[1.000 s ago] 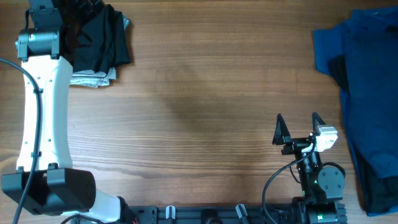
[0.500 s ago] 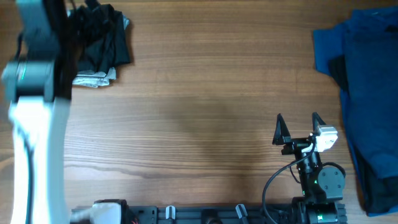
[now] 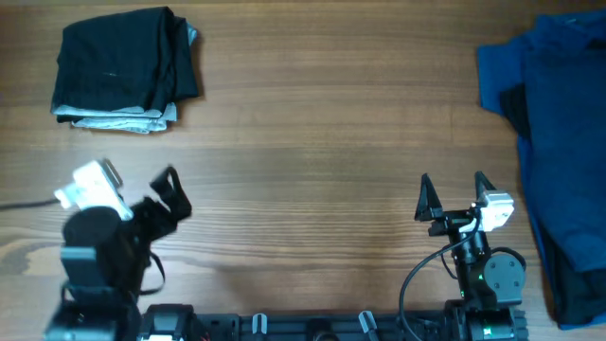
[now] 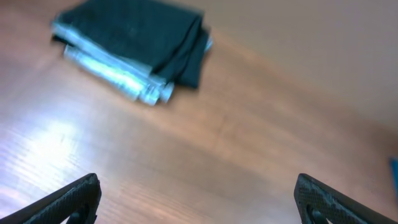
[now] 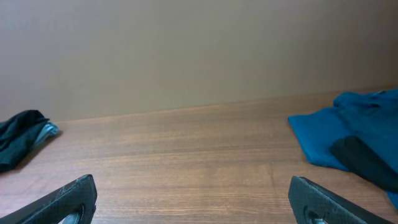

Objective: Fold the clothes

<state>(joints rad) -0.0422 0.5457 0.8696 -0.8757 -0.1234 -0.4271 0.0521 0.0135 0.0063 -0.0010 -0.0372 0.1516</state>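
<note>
The clothes, black shorts [image 3: 118,59], lie folded into a thick rectangle at the far left of the table, resting on a folded pale-blue denim piece [image 3: 128,120]. The left wrist view shows the shorts [image 4: 134,34] ahead at upper left, blurred. From the right wrist they are a small dark bundle [image 5: 18,137] far left. My left gripper [image 3: 142,189] hovers near the front left, well short of the shorts, open and empty [image 4: 198,186]. My right gripper [image 3: 454,180] rests at the front right, open and empty [image 5: 193,183].
A heap of dark-blue and black cloth [image 3: 559,142] covers the table's right edge, also seen on the right in the right wrist view [image 5: 354,130]. Bare wood table [image 3: 312,142] spans between the two piles. The arm bases stand along the front edge.
My left arm has pulled back from over the shorts at the far left to the front left, uncovering the folded bundle. The right arm has not moved.
</note>
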